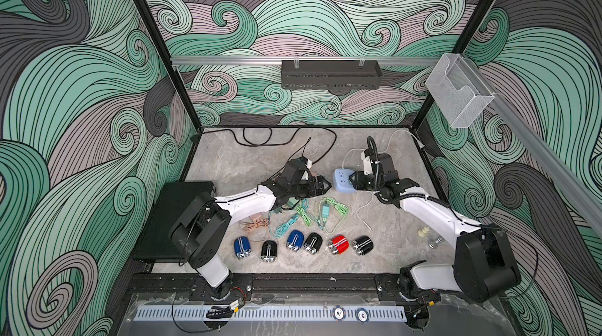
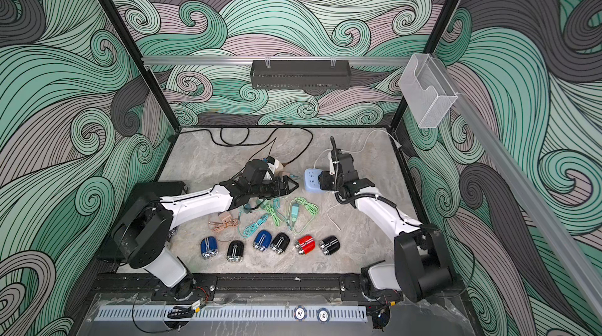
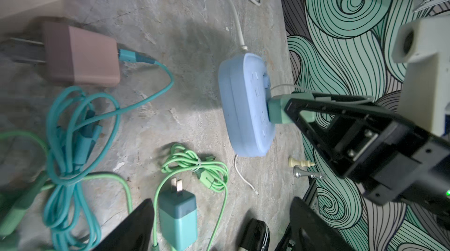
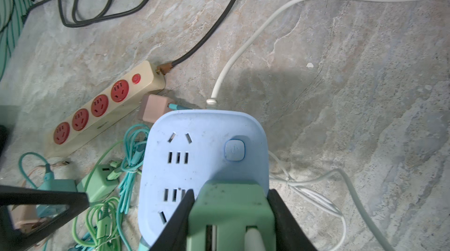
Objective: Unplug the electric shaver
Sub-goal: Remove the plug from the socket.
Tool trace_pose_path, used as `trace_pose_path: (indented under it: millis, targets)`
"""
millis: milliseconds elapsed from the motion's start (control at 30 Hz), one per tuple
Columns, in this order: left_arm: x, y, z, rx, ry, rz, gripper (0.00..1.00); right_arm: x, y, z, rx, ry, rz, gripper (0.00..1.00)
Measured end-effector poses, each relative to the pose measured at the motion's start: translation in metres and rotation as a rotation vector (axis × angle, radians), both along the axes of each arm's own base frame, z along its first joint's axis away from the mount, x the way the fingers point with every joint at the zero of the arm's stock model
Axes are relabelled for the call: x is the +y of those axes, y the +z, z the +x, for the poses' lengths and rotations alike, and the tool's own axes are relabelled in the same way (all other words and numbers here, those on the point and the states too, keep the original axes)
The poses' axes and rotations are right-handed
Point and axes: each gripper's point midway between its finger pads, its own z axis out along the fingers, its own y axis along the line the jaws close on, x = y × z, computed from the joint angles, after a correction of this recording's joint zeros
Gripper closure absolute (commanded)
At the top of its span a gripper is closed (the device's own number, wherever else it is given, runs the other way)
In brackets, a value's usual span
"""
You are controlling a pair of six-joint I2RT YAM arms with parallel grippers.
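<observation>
Nearest, a row of shavers [image 1: 312, 242] lies across the front of the desk [image 1: 247, 161], six in blue, black and red, none with a lead in it as far as can be seen; just behind them sit coiled cables [image 3: 70, 120] and loose adapters. Further in, the left end effector [image 1: 324, 184] hovers over those cables, fingers spread wide with nothing between them, just beside the blue socket block [image 4: 202, 140]. From the other side the right end effector [image 4: 231, 197] is clamped on the green adapter [image 4: 229, 213], the thing to be pulled, which sits pushed into the block's face with a thin white lead [image 4: 252, 238] in it. The grip looks made but the plug is not yet out: the pull away from the block is left, likely with the block steadied. Behind lies a beige power strip [image 4: 102, 108] with a pink adapter [image 4: 153, 107] beside it, not in a socket. Farthest, a black basket [image 1: 330, 73] hangs on the back rail, its contents hidden, and at the side a clear box [image 1: 456, 96] in which nothing shows
</observation>
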Motion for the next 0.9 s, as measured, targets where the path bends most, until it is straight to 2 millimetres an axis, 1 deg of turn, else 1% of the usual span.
trace_pose_path:
  millis: [100, 233, 400, 433, 500, 533, 600, 767, 900]
  targets:
    - [-0.007, -0.004, 0.003, 0.027, 0.001, -0.042, 0.22, 0.006, 0.006, -0.006, -0.023, 0.000, 0.047, 0.75]
    - [-0.017, -0.011, 0.007, 0.064, 0.003, -0.082, 0.25, 0.012, 0.013, -0.011, -0.051, 0.000, 0.095, 0.76]
    - [-0.029, -0.009, 0.013, 0.077, -0.003, -0.143, 0.34, 0.014, 0.014, -0.018, -0.065, 0.002, 0.115, 0.76]
    - [-0.031, -0.008, 0.015, 0.079, -0.003, -0.155, 0.36, 0.015, 0.015, -0.019, -0.067, 0.002, 0.120, 0.77]
    - [-0.034, -0.007, 0.017, 0.082, -0.004, -0.174, 0.45, 0.015, 0.015, -0.020, -0.070, 0.000, 0.127, 0.77]
    - [-0.035, -0.006, 0.017, 0.082, -0.007, -0.180, 0.47, 0.015, 0.015, -0.021, -0.070, 0.000, 0.127, 0.77]
    - [-0.038, -0.004, 0.017, 0.085, -0.009, -0.195, 0.54, 0.015, 0.014, -0.022, -0.071, -0.001, 0.129, 0.78]
    - [-0.043, -0.003, 0.015, 0.092, -0.025, -0.207, 0.64, 0.016, 0.010, -0.025, -0.069, 0.001, 0.130, 0.79]
    - [-0.044, -0.004, 0.013, 0.096, -0.029, -0.208, 0.75, 0.015, 0.008, -0.026, -0.066, -0.006, 0.135, 0.79]
